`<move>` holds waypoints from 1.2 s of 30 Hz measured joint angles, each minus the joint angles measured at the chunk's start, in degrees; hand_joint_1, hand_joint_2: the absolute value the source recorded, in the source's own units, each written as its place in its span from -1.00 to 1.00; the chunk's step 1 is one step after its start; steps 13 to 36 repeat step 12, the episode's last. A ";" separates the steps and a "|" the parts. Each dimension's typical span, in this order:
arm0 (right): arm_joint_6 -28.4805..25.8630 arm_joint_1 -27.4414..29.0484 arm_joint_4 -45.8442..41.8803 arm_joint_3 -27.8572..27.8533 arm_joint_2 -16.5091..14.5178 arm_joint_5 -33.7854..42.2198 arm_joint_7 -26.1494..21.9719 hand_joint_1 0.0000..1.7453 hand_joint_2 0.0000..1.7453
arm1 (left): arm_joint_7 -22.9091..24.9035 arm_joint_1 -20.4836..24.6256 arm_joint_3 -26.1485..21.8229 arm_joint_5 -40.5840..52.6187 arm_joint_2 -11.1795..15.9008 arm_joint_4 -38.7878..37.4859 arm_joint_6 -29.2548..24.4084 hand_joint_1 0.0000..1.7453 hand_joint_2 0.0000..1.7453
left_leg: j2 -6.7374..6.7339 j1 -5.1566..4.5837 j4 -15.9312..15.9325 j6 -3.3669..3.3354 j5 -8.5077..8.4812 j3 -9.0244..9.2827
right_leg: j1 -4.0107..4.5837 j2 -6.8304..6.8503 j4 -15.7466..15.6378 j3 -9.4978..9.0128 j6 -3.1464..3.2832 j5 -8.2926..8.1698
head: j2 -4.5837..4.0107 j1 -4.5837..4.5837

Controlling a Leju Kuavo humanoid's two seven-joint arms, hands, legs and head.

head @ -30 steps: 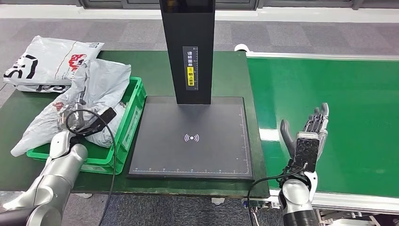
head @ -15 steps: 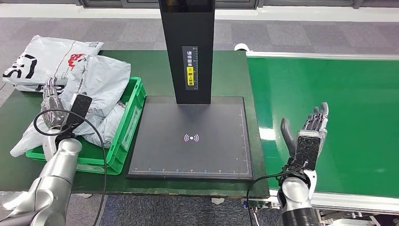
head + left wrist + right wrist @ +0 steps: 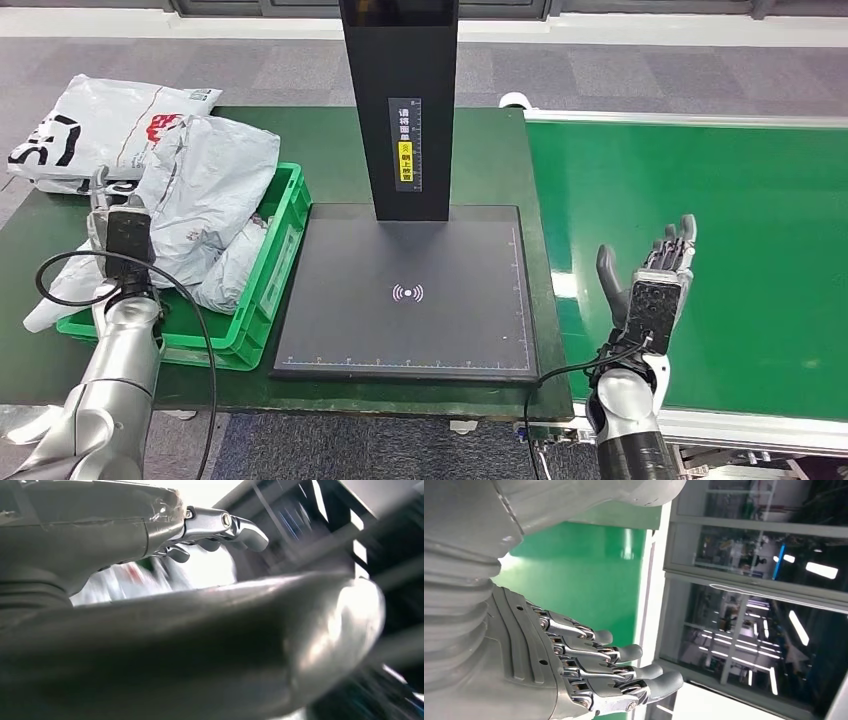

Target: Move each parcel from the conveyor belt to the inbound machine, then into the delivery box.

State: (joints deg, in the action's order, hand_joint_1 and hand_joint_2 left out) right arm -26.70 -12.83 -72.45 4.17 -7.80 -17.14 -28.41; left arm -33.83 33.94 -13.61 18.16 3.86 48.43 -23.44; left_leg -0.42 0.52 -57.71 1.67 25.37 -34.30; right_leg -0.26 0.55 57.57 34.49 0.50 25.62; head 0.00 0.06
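Head view: left hand [image 3: 118,232], empty with fingers apart, sits by bags [image 3: 205,190] in the green box [image 3: 262,300]. Right hand [image 3: 655,285] waits open over the bare belt [image 3: 700,190]. Grab next bag gently.

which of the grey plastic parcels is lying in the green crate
The crumpled grey plastic parcel draped over the green plastic crate. The flatter grey parcel with black lettering lies behind it on the table, outside the crate.

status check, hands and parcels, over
Right hand open, raised over the conveyor belt. Left hand open beside the parcels heaped in the delivery box. Inbound machine plate bare.
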 joint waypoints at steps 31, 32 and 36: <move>-4.72 -8.45 11.10 5.13 -0.36 2.97 -3.83 -1.00 1.00 | -6.41 -3.12 18.53 -12.37 -11.60 7.01 3.92 -1.00 1.00 | 0.23 -0.13 -0.08 -0.13 -0.07 -0.08 | -0.08 0.21 -0.03 -0.04 -0.14 -0.09 | 0.00 -0.02; -4.72 -8.45 11.10 5.13 -0.36 2.97 -3.83 -1.00 1.00 | -6.41 -3.12 18.53 -12.37 -11.60 7.01 3.92 -1.00 1.00 | 0.23 -0.13 -0.08 -0.13 -0.07 -0.08 | -0.08 0.21 -0.03 -0.04 -0.14 -0.09 | 0.00 -0.02; -4.72 -8.45 11.10 5.13 -0.36 2.97 -3.83 -1.00 1.00 | -6.41 -3.12 18.53 -12.37 -11.60 7.01 3.92 -1.00 1.00 | 0.23 -0.13 -0.08 -0.13 -0.07 -0.08 | -0.08 0.21 -0.03 -0.04 -0.14 -0.09 | 0.00 -0.02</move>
